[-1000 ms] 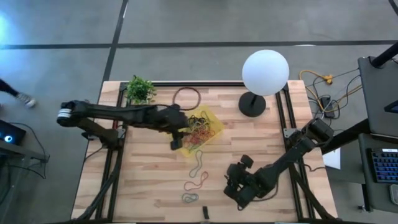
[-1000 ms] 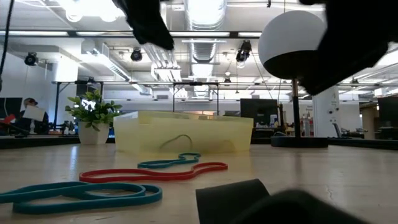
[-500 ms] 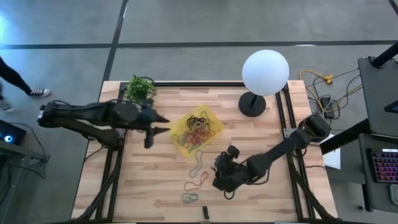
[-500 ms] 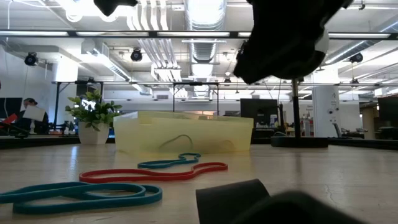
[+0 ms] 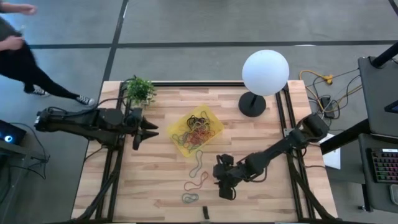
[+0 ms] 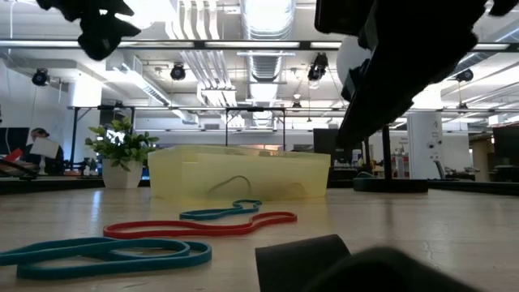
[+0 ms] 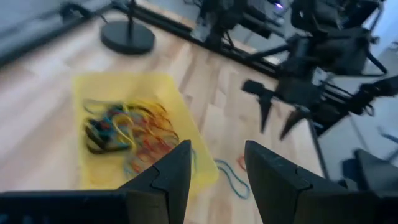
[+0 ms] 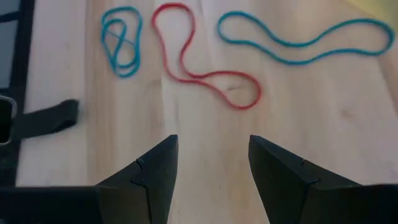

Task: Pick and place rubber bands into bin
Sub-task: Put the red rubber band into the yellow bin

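The right gripper hangs over the front middle of the desk, its jaws apart and empty; in its wrist view three loose bands lie just ahead of its dark fingers. The left gripper is out at the desk's left edge, well apart from the bin, jaws also spread with nothing between them, and its own view looks across the bin toward the other arm.

Largest on the desk is the white globe lamp, standing on its black round base at the back right. A small potted plant sits at the back left corner.

The bin, a shallow yellow tray, rests turned cornerwise near the desk's middle, between the two grippers. Inside it lies a tangled heap of rubber bands in red, green, tan and black.

Three more bands lie loose on the wood in front of the bin. The long teal band is nearest the bin, its far end close to the tray's front corner. The red band lies in a winding loop just beyond it toward the desk's front. The small teal band, doubled over on itself, is farthest forward.

A small dark oblong piece lies at the front edge of the desk.

Off the desk, at the far left, a person's legs show on the floor.
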